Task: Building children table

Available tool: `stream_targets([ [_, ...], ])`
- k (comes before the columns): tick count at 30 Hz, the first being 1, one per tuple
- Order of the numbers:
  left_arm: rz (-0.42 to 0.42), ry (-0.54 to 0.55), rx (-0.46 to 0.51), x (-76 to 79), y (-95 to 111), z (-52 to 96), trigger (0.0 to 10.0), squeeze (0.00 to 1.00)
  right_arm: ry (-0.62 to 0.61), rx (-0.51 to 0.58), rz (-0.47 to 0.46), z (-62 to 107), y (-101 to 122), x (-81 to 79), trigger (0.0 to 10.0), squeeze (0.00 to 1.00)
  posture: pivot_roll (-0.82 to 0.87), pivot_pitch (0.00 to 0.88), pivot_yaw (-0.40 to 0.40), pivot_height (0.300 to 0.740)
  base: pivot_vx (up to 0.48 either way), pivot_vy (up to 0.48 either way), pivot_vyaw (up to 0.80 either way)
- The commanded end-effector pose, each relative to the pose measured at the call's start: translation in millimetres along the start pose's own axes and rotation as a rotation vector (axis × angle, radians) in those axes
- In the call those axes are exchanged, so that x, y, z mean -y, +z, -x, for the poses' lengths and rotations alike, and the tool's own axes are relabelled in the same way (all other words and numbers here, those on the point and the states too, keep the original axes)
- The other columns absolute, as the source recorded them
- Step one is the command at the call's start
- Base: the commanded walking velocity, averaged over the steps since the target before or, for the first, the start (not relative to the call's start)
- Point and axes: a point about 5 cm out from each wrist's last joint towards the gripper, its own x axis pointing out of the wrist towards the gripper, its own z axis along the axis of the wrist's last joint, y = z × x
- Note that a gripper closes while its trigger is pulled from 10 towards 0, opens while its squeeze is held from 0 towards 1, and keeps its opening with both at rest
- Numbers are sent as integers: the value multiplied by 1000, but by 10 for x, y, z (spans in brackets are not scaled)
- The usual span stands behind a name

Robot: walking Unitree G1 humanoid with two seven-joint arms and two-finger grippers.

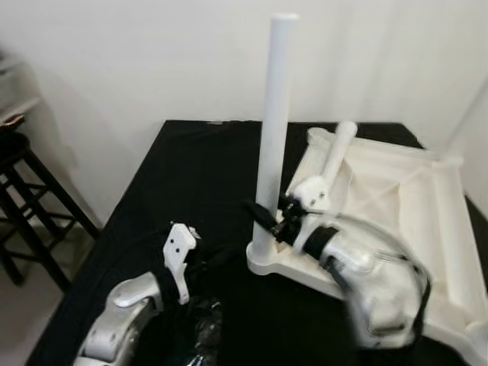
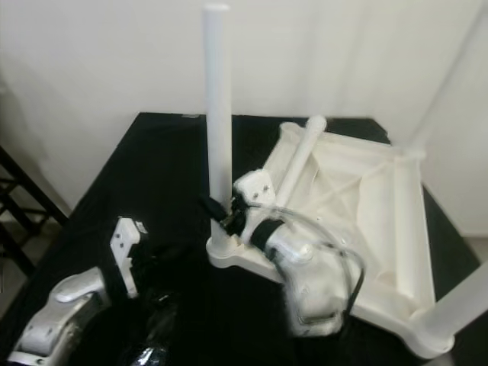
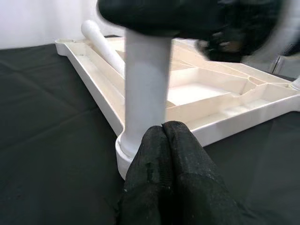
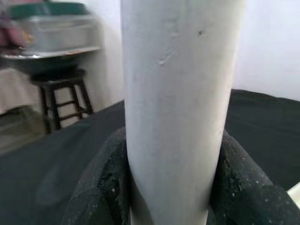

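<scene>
Underneath, black cloth [image 1: 191,175], white wall [image 1: 137,53]

The upturned white plastic table top [image 1: 412,206] lies on black cloth — one white cylindrical leg [image 1: 273,130] upright in its corner socket, another loose white leg [image 1: 335,156] lying across it.

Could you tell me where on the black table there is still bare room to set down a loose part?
The black table is bare between its far left edge and the upright leg. It is crowded at the tabletop frame, where the right gripper clamps that leg, and near the left gripper.
</scene>
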Motion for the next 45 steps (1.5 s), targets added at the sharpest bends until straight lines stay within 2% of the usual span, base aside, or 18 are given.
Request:
stream_targets([
  [1, 10, -8, -24, -5, -33, 29, 10000, 0, -208, -239, -25, 174, -458, 358, 0, 0, -70, 46, -7, 740, 0, 0, 0],
  [6, 2, 9, -24, -17, -38, 39, 10000, 0, -153, -231, -40, 132, -454, 289, 0, 0, -68, 36, -9, 740, 0, 0, 0],
  [7, 3, 13, -23, -18, -42, 41, 10000, 0, -142, -221, -51, 110, -426, 293, 9020, 0, -65, 32, -8, 740, 0, 0, 0],
  [8, 3, 13, -23, -18, -42, 41, 10000, 0, -142, -221, -51, 110, -426, 293, 9020, 0, -65, 32, -8, 740, 0, 0, 0],
  [9, 5, 7, -27, -15, -48, 38, 10000, 0, -100, -193, -78, 77, -360, 295, 10000, 1000, -63, 28, -7, 740, 0, 0, 0],
  [10, 6, -2, -33, -9, -56, 34, 10000, 0, -6, -150, -89, 26, -250, 281, 10000, 1000, -63, 23, -5, 740, 0, 0, 0],
  [11, 7, -8, -36, -6, -61, 31, 10000, 0, 119, -93, -37, -6, -55, 230, 10000, 1000, -62, 21, -5, 740, 0, 0, 0],
  [14, 8, -11, -39, -4, -65, 30, 10000, 0, 203, -60, 7, -14, 70, 183, 10000, 1000, -61, 19, -5, 740, 0, 0, 0],
  [17, 9, -7, -38, 0, -73, 23, 10000, 0, 468, 59, 158, 20, 474, 211, 10000, 992, -57, 14, -14, 740, 0, 0, 0],
  [18, 9, -5, -37, 1, -76, 21, 10000, 0, 552, 76, 207, 30, 560, 247, 10000, 0, -54, 9, -18, 740, 0, 0, 0],
  [19, 9, -5, -37, 1, -76, 21, 10000, 0, 552, 76, 207, 30, 560, 247, 10000, 0, -54, 9, -18, 740, 0, 0, 0],
  [22, 4, -7, -42, 15, -86, 13, 10000, 0, 670, -3, 367, -53, 595, 399, 10000, 0, -42, 2, -24, 740, 0, 0, 0],
  [31, -2, -13, -50, 35, -103, 1, 10000, 0, 901, -24, 300, -111, 722, 485, 10000, 0, -36, 0, -29, 740, 0, 0, 0],
  [32, -2, -14, -51, 37, -104, 2, 10000, 0, 916, -23, 276, -127, 728, 486, 8667, 0, -36, 0, -29, 740, 0, 0, 0],
  [34, -2, -14, -51, 37, -106, 2, 10000, 0, 943, -25, 256, -137, 735, 493, 8667, 0, -36, 0, -29, 740, 0, 0, 0],
  [35, -2, -15, -50, 38, -105, 2, 10000, 0, 936, -34, 256, -153, 707, 499, 0, 0, -35, 0, -29, 740, 0, 0, 0],
  [39, -1, -15, -50, 39, -105, 4, 10000, 0, 941, -70, 277, -174, 598, 521, 0, 0, -35, 0, -29, 740, 0, 0, 0],
  [45, 1, -20, -51, 39, -100, 11, 10000, 0, 947, -47, 236, -122, 532, 533, 0, 0, -43, 3, -20, 740, 0, 0, 0],
])
